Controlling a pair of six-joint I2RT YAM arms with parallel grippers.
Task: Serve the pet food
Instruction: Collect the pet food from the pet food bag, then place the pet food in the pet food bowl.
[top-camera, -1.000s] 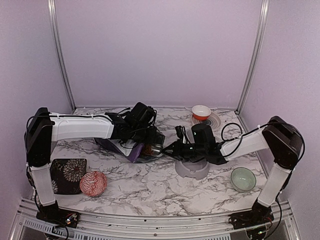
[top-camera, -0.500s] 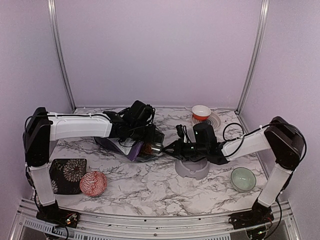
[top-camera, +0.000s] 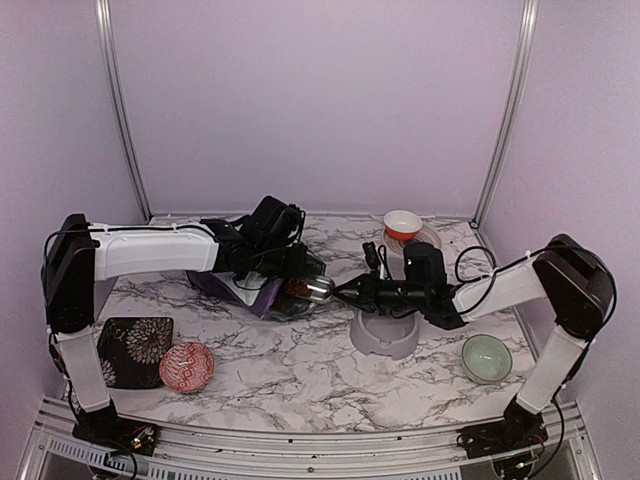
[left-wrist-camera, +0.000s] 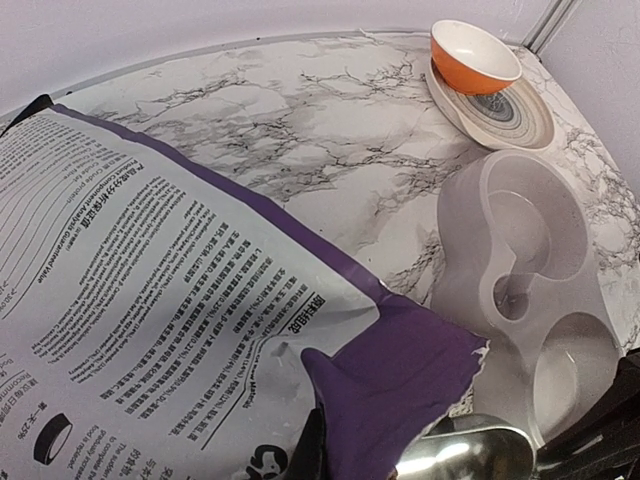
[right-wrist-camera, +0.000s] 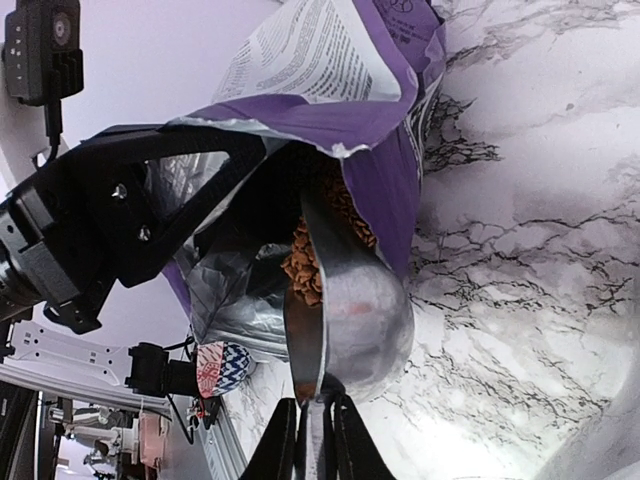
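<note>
Right claw (right-wrist-camera: 312, 440) pinches the scoop (right-wrist-camera: 355, 320) handle; lift it level so no pet food (right-wrist-camera: 303, 268) spills; left claw (top-camera: 298, 272) pinches the bag (right-wrist-camera: 330, 50).

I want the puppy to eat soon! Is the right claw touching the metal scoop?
Touching. The right wrist view shows the right claw pinching the metal scoop by its handle, pet food inside.

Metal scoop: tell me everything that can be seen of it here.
The metal scoop is shiny silver, with a rounded bowl and a thin handle. It is tipped on edge at the open mouth of the purple bag, its bowl holding brown kibble. The right gripper is shut on its handle.
</note>
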